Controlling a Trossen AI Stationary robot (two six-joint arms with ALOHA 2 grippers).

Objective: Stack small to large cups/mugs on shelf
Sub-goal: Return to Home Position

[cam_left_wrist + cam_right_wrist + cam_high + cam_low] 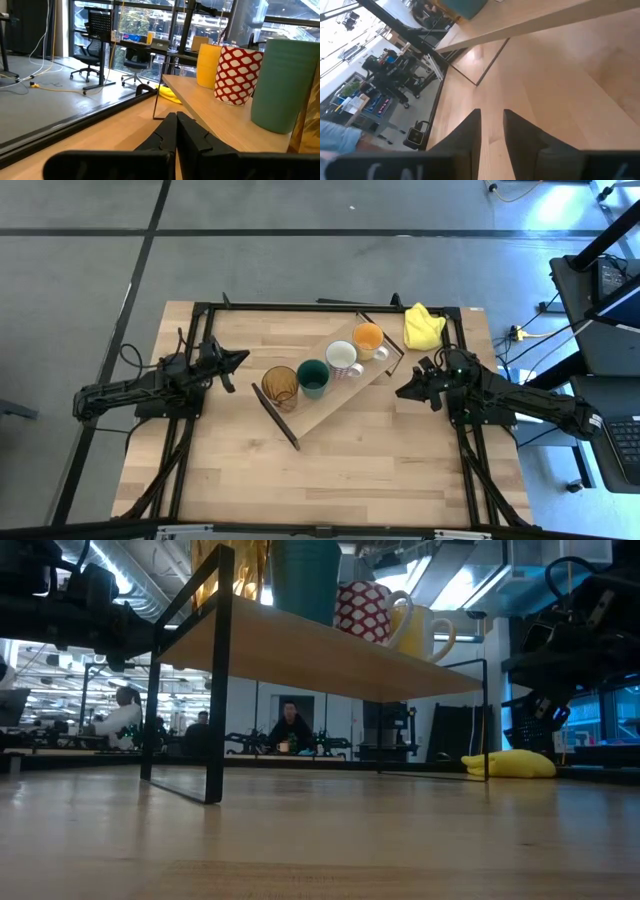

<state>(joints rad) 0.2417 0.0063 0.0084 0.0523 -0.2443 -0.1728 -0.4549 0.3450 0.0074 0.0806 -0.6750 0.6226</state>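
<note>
1. Four cups in a row on shelf: glass tumbler nearest left gripper, then teal cup, patterned mug, orange mug nearest right gripper.
2. Likely light, stiff; glass slick and breakable. Best pinched across a rim wall, gently.
3. Left gripper clenched, empty, level beside tumbler end. Right gripper slightly parted, empty, angled down at table.

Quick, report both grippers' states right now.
Left gripper: shut, holding nothing.
Right gripper: slightly open, holding nothing.
</note>
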